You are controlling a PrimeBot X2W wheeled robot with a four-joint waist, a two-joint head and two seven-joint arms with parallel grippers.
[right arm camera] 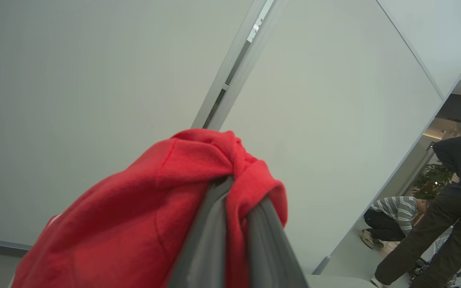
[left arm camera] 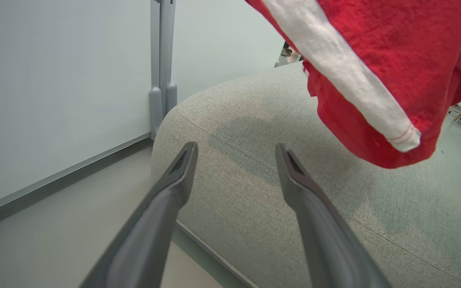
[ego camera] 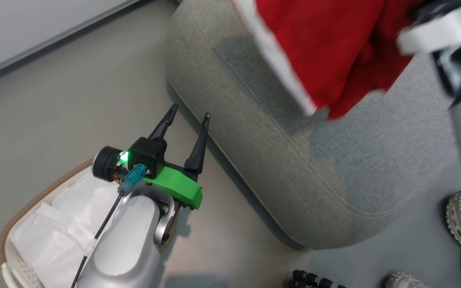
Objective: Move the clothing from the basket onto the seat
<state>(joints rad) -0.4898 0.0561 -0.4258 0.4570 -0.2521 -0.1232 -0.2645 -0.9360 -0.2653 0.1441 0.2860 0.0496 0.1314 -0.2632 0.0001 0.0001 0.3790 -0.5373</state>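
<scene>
The seat (ego camera: 294, 168) is matt grey cloth, coarse-woven, with a stitched seam. Above the seat, the clothing (left arm camera: 374, 40) is soft, fuzzy red fabric with a white band. Beside the seat, the basket (ego camera: 16, 269) seems perforated plastic, its rim woven fibre.

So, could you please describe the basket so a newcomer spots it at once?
Find the large light-grey fabric seat. On the floor left of it, under the pale left forearm, sits a white perforated basket. Its brown woven rim sets it apart.
</scene>
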